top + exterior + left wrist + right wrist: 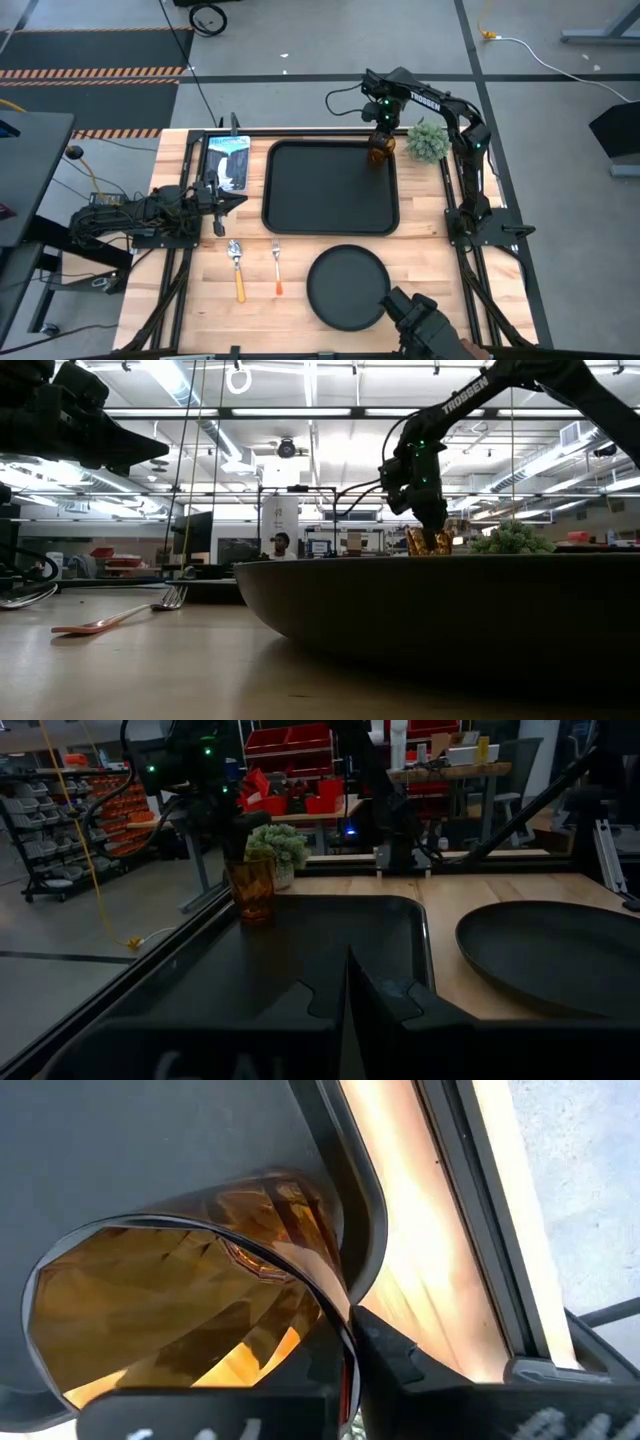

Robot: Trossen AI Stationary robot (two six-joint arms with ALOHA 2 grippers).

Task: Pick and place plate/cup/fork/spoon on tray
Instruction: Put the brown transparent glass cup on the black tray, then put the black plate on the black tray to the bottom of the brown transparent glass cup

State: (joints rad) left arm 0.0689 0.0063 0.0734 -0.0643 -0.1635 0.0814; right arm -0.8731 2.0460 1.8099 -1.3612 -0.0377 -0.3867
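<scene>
Amber cup sits upright between the right fingers, which grip its rim, at the tray's far right corner. Left fingers rest closed, empty, beside the tray.

Both arms are dark, jointed, with black cables looping along them; the right arm carries white lettering and green lights.

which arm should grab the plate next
Right, probably. The plate lies on the table's right half, outside the tray. The right pincer is at the cup on the tray's far right corner; the left pincer waits left of the tray.
</scene>
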